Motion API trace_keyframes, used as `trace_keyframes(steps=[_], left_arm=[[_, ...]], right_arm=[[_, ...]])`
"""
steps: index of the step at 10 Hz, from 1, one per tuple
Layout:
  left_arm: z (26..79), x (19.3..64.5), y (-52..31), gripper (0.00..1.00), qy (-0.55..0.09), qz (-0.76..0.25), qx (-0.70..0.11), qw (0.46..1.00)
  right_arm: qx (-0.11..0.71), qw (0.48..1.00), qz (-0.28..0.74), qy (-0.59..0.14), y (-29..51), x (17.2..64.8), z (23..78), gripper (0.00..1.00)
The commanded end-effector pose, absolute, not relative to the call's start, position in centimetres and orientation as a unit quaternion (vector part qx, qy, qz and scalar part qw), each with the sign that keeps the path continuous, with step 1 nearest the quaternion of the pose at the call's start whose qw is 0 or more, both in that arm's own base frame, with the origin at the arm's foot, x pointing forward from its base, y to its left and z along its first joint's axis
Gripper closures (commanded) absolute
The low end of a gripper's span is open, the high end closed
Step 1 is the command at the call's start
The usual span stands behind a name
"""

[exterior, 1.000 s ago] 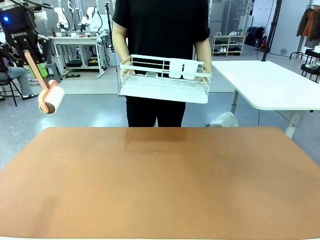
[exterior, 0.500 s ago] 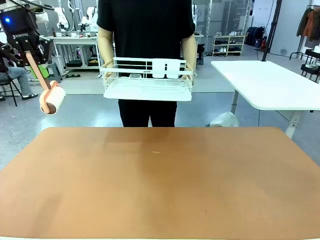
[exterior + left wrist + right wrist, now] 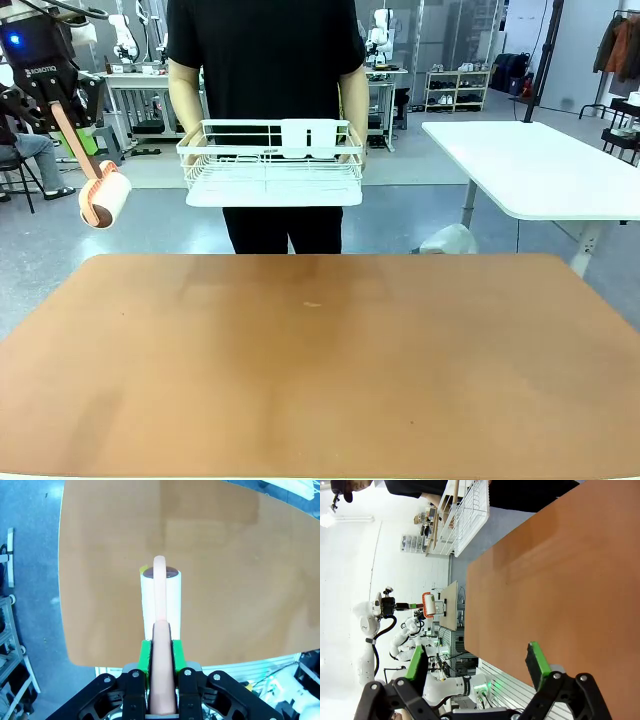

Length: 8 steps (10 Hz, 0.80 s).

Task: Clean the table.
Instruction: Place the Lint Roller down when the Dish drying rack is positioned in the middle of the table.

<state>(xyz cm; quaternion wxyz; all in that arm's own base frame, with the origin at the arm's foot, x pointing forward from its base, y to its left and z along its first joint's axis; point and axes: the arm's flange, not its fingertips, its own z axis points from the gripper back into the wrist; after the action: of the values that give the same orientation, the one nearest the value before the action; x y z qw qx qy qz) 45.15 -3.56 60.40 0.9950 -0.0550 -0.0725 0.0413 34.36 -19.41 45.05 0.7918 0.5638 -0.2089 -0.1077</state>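
Terracotta surface (image 3: 320, 390) spans the foreground, with a person's white rack (image 3: 270, 165) held beyond its far edge. Left tool (image 3: 161, 652), clamped on the lint roller (image 3: 160, 597), hangs high near the far left corner; right tool (image 3: 477, 662) gapes empty. A long sweep toward the speck (image 3: 312, 304) risks striking the rack.

We are observing a grey floor (image 3: 150, 215) running across an open workshop. We are noting a white-topped table (image 3: 530, 165) standing at right, a shoe shelf (image 3: 458, 90) behind it, coats (image 3: 620, 45) hanging far right, and a white workbench (image 3: 130, 76) at left.
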Motion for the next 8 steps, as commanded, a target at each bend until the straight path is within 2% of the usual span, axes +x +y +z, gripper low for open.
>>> trace_keyframes(steps=[1, 8], left_arm=[[60.75, 44.88, -3.44, 0.79, -0.076, 0.04, -0.055, 0.995], [60.75, 44.88, -3.44, 0.79, -0.076, 0.04, -0.055, 0.995]], right_arm=[[0.569, 0.787, -0.11, -0.21, -19.17, 33.96, 45.19, 0.0], [0.569, 0.787, -0.11, -0.21, -19.17, 33.96, 45.19, 0.0]])
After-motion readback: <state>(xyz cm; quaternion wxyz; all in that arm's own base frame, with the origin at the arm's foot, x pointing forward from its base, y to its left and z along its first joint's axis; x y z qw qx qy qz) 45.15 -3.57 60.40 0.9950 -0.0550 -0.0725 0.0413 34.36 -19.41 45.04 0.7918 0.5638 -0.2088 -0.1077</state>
